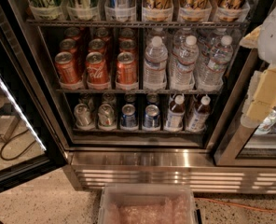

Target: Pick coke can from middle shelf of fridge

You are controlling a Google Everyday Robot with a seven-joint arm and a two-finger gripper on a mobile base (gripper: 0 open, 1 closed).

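Standing open, the fridge (142,160) keeps the coke can (126,68) ungrasped on the middle shelf (142,91), well left of the claw (264,97), which is open and empty.

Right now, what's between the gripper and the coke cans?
In the camera view, water bottles fill the middle shelf between the gripper, at the right edge, and the coke cans.

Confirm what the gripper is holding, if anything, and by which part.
Nothing visible in it. The gripper sits at the right edge, outside the fridge, well apart from the coke cans standing on the middle shelf.
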